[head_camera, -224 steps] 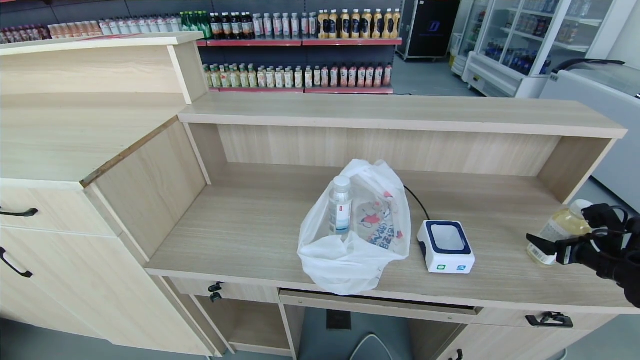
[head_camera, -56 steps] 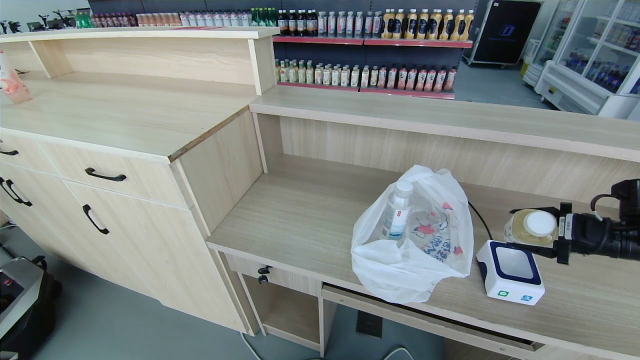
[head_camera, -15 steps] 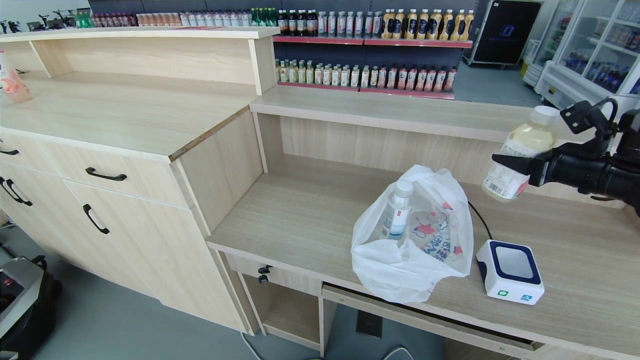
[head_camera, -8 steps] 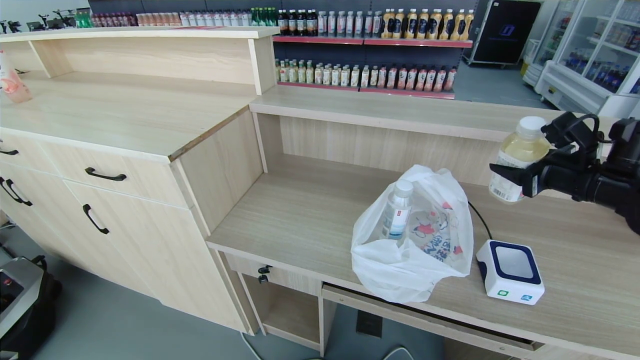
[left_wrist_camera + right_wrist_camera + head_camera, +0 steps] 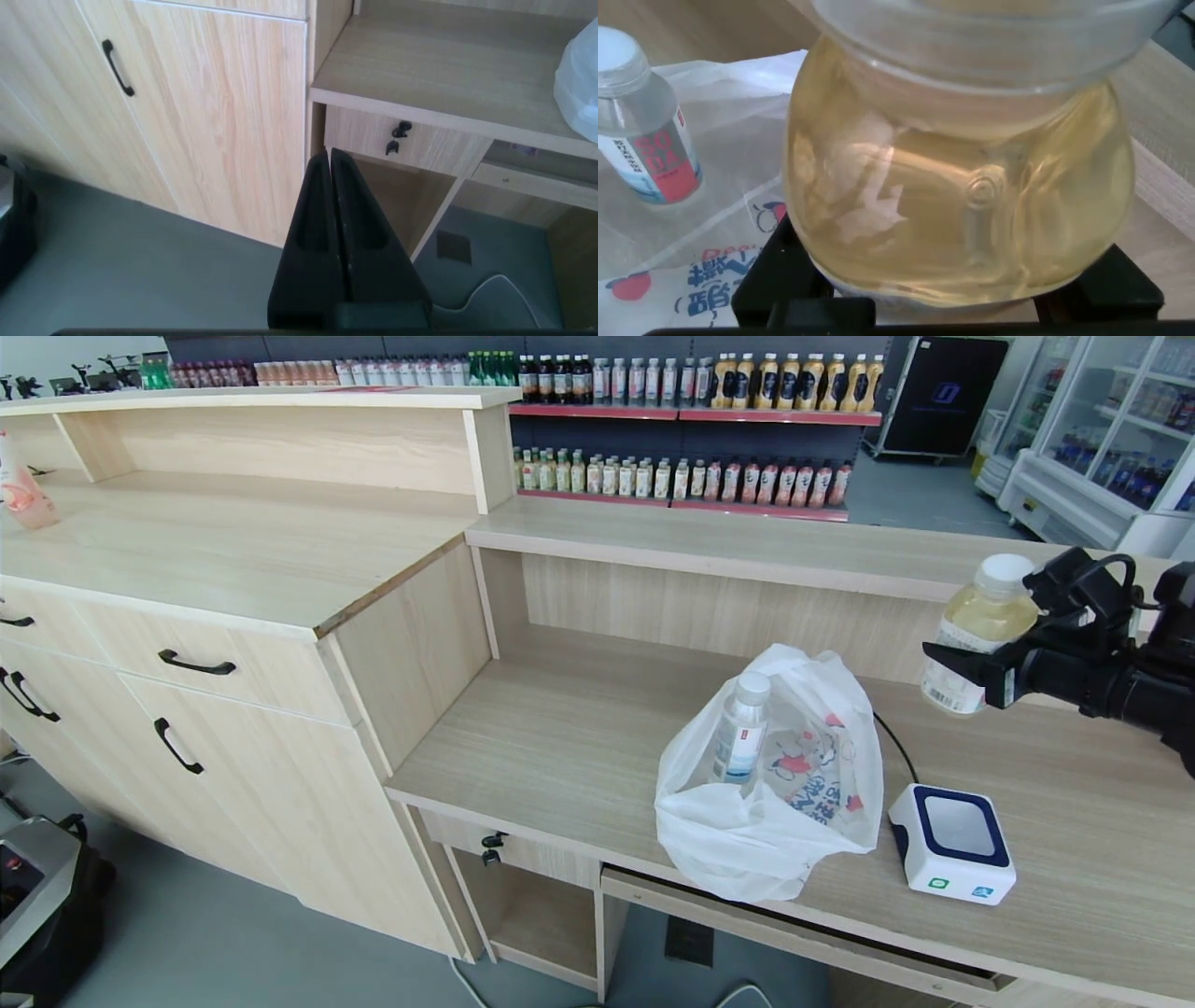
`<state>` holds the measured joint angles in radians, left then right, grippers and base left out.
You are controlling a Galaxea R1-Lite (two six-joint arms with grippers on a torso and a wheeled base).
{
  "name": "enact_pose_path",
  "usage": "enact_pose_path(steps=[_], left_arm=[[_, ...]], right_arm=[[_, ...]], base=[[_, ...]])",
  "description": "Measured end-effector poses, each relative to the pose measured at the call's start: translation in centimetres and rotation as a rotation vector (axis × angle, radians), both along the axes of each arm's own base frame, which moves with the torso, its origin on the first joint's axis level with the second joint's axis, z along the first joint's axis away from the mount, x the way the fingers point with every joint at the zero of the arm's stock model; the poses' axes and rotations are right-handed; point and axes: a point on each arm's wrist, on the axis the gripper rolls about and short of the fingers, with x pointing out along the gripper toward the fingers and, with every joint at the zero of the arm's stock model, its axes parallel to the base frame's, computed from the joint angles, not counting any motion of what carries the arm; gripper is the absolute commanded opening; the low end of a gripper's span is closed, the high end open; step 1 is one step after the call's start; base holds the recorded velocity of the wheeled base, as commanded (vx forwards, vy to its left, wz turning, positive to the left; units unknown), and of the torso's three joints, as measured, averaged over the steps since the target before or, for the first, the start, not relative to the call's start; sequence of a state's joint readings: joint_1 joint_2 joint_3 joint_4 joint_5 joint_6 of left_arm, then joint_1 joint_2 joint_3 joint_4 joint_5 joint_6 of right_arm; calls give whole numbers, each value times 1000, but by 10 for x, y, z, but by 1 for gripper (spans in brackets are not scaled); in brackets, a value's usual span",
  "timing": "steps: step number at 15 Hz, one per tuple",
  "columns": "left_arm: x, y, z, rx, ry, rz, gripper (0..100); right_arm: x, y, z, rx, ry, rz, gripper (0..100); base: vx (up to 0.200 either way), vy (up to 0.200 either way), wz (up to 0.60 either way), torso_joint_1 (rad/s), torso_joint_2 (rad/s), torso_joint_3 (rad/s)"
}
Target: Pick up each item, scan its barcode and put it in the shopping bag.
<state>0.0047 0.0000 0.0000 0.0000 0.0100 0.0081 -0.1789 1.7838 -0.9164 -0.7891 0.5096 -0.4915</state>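
Bottle near-upright in right pincer; cap up

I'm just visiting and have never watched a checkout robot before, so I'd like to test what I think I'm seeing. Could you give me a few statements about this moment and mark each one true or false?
1. The right end effector holds a bottle of yellowish drink. True.
2. That bottle is already inside the shopping bag. False: it is held up in the air, to the bag's right.
3. A clear water bottle stands in the shopping bag. True.
4. The scanner sits to the left of the bag. False: it sits on the counter to the bag's right.
5. The left end effector grips a second bottle. False: it is shut and empty, low beside the cabinet.
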Motion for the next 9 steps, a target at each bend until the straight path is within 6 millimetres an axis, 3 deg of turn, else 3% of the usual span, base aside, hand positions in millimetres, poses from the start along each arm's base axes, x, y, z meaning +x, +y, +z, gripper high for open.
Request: enact_pose_path(steps=[5,9], left_arm=[[0,0,0,0,0,0,0],[0,0,0,0,0,0,0]], right_arm=[[4,-3,-9,74,37,14,0],[13,-15,-32,138,114,-25,0]], base=[[0,0,0,0,0,0],[0,0,0,0,0,0]])
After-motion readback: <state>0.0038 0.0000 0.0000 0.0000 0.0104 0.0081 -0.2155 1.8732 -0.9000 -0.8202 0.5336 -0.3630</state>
